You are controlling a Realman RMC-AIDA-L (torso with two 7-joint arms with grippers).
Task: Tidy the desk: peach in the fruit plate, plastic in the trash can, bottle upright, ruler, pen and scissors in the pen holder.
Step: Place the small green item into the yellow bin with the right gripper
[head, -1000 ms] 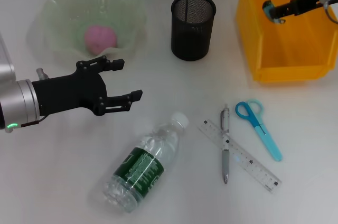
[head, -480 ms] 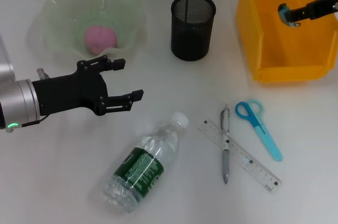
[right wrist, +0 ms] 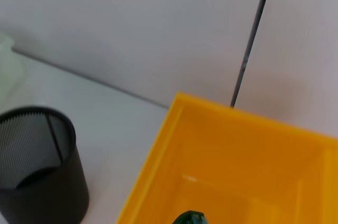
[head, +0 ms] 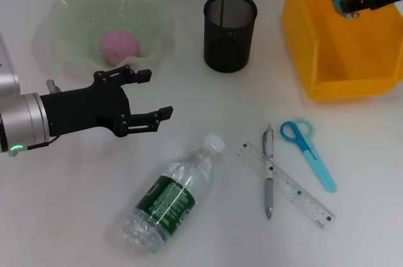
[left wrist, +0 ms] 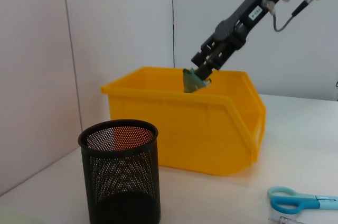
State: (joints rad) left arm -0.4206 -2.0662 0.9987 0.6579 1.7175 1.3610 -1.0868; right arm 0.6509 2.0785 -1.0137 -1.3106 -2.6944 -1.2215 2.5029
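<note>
Here the black mesh pen holder (head: pixel 230 31) serves as the landmark. Far to its left sits the pale green fruit plate (head: pixel 63 15), with the pink peach (head: pixel 119 46) lying inside it. Left of the pen holder and nearer the robot, the left gripper (head: pixel 152 96) hovers above the table with its fingers (head: pixel 151 116) spread apart and nothing between them. Below the pen holder, slightly to its left, the clear bottle (head: pixel 173 194) with a green label lies on its side, white cap towards the pen holder. Below the pen holder and slightly right, the pen (head: pixel 269 170) lies across the clear ruler (head: pixel 286 185), touching it. Further right, the blue scissors (head: pixel 308 151) lie flat, apart from the ruler. To the right of the pen holder stands the yellow trash can (head: pixel 302 59). Over its inside, the right gripper (head: pixel 343 4) is closed on a small green piece of plastic (left wrist: pixel 193 80), held above the can's floor
</note>
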